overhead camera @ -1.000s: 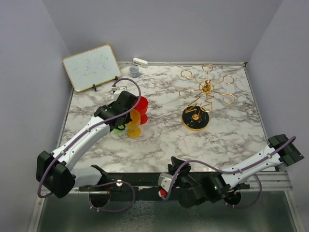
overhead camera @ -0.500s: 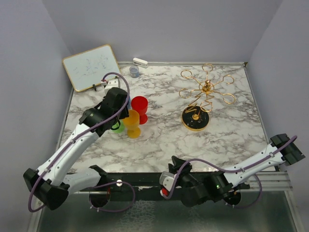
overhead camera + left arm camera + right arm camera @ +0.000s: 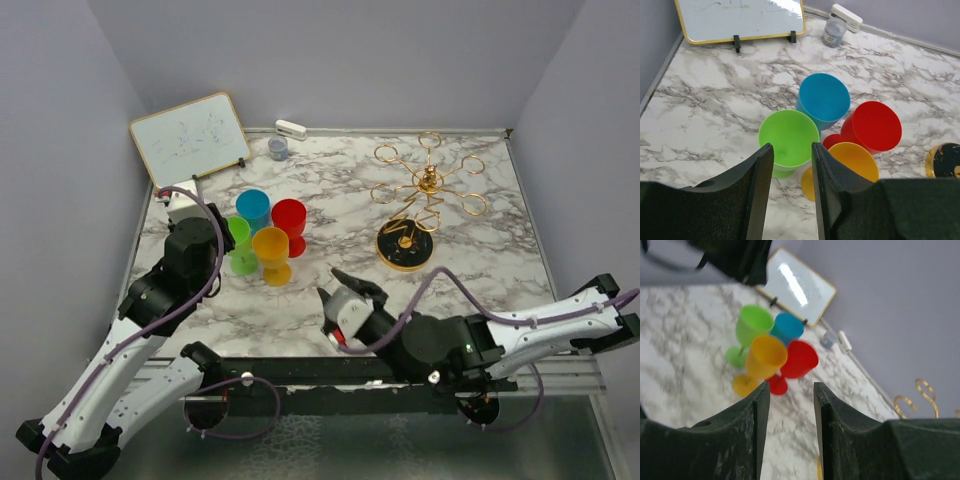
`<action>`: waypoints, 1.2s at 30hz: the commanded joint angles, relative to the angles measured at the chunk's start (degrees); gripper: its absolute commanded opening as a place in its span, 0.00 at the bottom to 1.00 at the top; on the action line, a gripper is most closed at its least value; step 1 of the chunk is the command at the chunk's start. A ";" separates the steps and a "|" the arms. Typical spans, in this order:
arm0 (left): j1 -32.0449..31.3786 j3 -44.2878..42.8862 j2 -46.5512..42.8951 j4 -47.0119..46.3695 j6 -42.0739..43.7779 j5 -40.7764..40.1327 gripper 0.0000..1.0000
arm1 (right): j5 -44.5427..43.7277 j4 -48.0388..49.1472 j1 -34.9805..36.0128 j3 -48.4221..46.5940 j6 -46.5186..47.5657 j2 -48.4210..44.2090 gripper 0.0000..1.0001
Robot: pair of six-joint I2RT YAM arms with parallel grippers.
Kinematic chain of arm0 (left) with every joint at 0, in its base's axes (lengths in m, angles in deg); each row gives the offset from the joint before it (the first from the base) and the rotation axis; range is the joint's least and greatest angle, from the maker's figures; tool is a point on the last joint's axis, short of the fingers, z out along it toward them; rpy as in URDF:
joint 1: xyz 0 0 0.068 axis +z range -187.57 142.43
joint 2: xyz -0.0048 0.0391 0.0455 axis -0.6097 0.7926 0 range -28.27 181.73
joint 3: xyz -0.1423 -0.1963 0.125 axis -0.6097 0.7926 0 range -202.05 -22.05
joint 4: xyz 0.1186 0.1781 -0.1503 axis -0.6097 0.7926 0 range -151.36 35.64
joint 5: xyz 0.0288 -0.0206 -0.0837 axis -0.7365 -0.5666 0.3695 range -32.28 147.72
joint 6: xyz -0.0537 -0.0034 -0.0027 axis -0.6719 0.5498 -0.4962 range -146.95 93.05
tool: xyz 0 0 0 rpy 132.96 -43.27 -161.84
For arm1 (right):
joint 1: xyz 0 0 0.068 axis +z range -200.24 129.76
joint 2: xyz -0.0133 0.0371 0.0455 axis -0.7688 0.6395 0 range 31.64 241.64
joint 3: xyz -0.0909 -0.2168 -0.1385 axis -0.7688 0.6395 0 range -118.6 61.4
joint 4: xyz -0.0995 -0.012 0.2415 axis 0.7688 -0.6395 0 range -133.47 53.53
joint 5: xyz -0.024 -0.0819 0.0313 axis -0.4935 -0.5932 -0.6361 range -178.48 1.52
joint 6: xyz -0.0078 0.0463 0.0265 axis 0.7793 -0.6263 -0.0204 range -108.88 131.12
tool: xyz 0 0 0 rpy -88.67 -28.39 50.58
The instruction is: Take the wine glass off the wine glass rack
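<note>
The blue glass [image 3: 253, 208], red glass [image 3: 289, 220], green glass [image 3: 238, 242] and orange glass [image 3: 271, 248] stood bunched left of centre, bowls touching or nearly so, with no way through between them. Bare table [image 3: 340, 245] lay open between that bunch and the rack [image 3: 428, 181], whose wire loops spread wide above its base. A whiteboard [image 3: 189, 139] and a small jar [image 3: 278, 148] closed off the back-left corner.

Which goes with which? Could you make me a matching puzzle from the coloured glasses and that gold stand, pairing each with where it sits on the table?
Things:
1 green glass
2 red glass
3 blue glass
4 wine glass rack

Places, seen from above:
A farthest back of the cluster
B alone on the right side
C leftmost of the cluster
D rightmost of the cluster

Pairs: 1-C, 2-D, 3-A, 4-B
</note>
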 commanded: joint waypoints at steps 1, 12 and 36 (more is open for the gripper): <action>0.07 3.74 -5.21 -5.39 3.06 -8.56 0.39 | 9.43 -9.43 -10.90 -18.55 0.92 12.68 0.41; 0.07 9.30 -13.92 -12.16 7.48 -15.32 0.39 | 37.71 -28.80 -57.12 -57.46 -25.34 23.45 0.40; 0.07 15.04 -25.47 -7.71 6.62 -17.99 0.38 | 75.53 -19.46 -125.14 10.35 -46.86 -15.75 0.44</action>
